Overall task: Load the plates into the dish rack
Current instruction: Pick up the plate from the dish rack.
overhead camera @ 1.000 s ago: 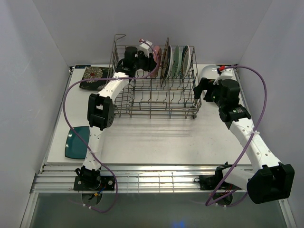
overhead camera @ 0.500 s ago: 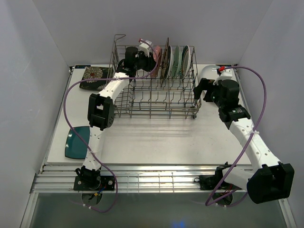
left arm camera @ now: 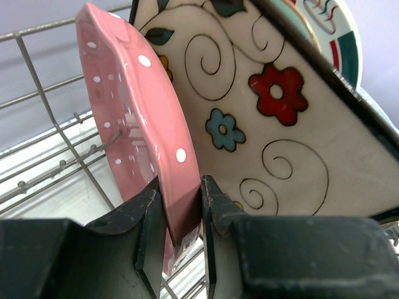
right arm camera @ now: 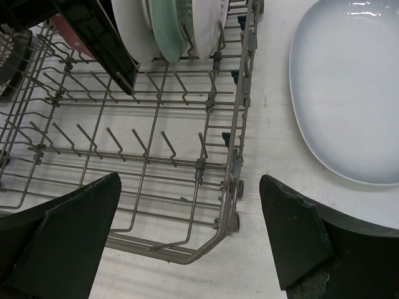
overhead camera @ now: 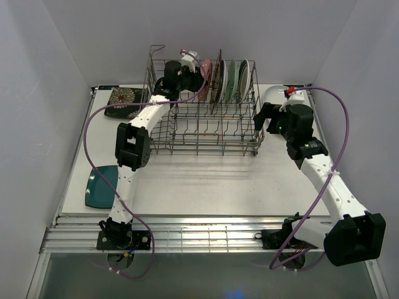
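Within the left gripper (left arm camera: pixel 181 193), the upright pink dotted plate (left arm camera: pixel 134 118)

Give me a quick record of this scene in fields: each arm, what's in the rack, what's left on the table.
Left fingers: shut on pink dotted plate, on edge in dish rack beside cream floral square plate
Right fingers: open, empty, by rack's right side
On table: large white oval plate, dark teal plate, black floral plate
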Tool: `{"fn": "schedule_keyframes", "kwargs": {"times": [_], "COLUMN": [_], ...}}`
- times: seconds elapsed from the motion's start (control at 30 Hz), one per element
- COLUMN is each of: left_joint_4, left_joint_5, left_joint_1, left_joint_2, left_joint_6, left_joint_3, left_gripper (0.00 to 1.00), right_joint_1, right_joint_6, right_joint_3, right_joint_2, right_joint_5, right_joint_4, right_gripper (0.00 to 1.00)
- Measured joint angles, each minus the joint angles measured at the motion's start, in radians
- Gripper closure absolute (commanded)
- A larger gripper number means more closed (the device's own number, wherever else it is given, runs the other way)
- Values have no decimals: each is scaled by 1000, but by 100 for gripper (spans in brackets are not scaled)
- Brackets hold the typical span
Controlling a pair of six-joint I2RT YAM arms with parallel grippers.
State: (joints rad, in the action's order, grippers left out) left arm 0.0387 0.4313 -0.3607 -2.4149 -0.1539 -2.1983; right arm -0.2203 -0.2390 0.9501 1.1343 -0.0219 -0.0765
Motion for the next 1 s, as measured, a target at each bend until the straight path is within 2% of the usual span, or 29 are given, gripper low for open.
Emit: {"fn": "schedule_keyframes", "kwargs": {"times": [0.73,1.0], "left_joint_4": [-15,17], "left_joint_5": [13,-27], "left_joint_1": [-1,-4], "left_joint_2": [8,23], "left_joint_6": [-65,-66], "left_joint_3": [-32,-35], "left_gripper": [100,100], "right_joint_1": [0,0], "right_joint_6": [0,0], "right_joint_3": [0,0], "right_joint_2": [6,6], "right_joint_5": [3,3], "right_joint_4": [0,0], "right_gripper": [3,3]}}
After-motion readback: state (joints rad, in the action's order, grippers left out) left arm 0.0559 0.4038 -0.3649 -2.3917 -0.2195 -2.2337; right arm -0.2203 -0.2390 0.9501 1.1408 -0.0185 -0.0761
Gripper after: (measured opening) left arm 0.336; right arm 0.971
